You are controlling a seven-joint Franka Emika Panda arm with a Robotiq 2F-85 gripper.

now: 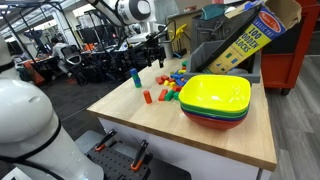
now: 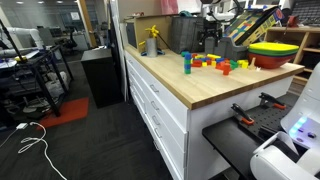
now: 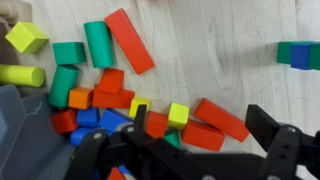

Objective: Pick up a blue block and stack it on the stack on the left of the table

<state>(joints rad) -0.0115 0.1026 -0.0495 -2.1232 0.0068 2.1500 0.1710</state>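
Note:
Several blue blocks (image 3: 112, 120) lie in a loose pile of red, orange, green and yellow blocks (image 1: 172, 85) on the light wood table (image 1: 130, 115); the pile also shows in an exterior view (image 2: 215, 64). The stack, a narrow blue and green upright column (image 1: 136, 78), stands apart from the pile. It shows in both exterior views (image 2: 185, 62) and at the right edge of the wrist view (image 3: 298, 54), as green and blue pieces. My gripper (image 3: 200, 125) is open and empty. It hovers above the pile, over red and yellow blocks just right of the blue ones.
Stacked yellow, green and red bowls (image 1: 215, 100) stand beside the pile, also seen in an exterior view (image 2: 275, 52). A cardboard box (image 1: 245, 40) stands behind them. A yellow object (image 2: 152, 40) stands further along the table. A grey object (image 3: 20, 130) is at the lower left of the wrist view.

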